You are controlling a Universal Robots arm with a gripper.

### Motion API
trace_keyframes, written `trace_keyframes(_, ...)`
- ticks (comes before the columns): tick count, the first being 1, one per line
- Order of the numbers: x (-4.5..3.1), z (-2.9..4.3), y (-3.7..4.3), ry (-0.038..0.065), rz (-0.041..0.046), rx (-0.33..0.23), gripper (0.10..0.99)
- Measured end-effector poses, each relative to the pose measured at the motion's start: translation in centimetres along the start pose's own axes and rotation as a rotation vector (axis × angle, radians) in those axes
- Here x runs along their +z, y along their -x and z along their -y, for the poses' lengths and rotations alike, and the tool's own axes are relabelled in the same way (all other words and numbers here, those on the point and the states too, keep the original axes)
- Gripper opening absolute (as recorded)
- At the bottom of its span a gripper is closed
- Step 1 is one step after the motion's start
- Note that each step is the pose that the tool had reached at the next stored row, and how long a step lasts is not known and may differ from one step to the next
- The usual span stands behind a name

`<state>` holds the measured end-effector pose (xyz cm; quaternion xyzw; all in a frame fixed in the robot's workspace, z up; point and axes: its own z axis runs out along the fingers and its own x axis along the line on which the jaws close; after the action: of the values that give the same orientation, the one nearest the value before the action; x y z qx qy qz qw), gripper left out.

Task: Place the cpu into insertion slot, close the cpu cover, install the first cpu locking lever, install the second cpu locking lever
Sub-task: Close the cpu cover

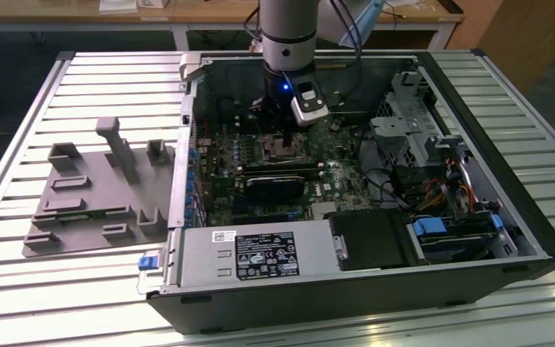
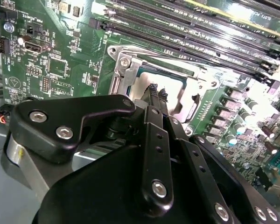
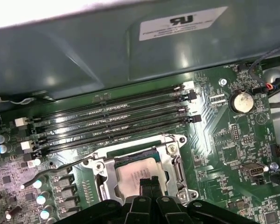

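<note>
The cpu [image 3: 136,171], a flat silver-grey square, lies in the insertion slot [image 1: 275,152] on the green motherboard. The cpu cover [image 3: 171,161], a silvery frame plate, lies flat around the chip. A thin metal locking lever [image 3: 51,170] juts out sideways from the socket, apparently unlatched. My gripper [image 3: 150,181] hangs directly over the chip with its two black fingertips [image 2: 152,89] pressed together, shut on nothing I can see. I cannot tell whether the tips touch the chip. In the exterior view the gripper [image 1: 285,141] reaches down into the open computer case.
Memory slots [image 3: 116,116] run beside the socket, below the case wall [image 3: 84,51]. A black card [image 1: 277,184] lies just in front of the socket, then the power supply [image 1: 248,260]. Drive cages and cables [image 1: 422,144] crowd the exterior view's right. A grey fixture plate [image 1: 95,195] sits outside, left.
</note>
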<state>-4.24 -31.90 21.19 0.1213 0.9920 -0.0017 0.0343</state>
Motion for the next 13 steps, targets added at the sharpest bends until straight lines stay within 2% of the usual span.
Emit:
trace_keyframes(2, 0.03, 0.02, -0.11, 0.002, 0.0039, -0.007, 0.102)
trace_keyframes(7, 0.06, 0.08, -0.32, 0.004, 0.0073, -0.032, 0.102)
trace_keyframes(13, 0.09, 0.11, -0.43, 0.010, 0.0205, -0.065, 0.102)
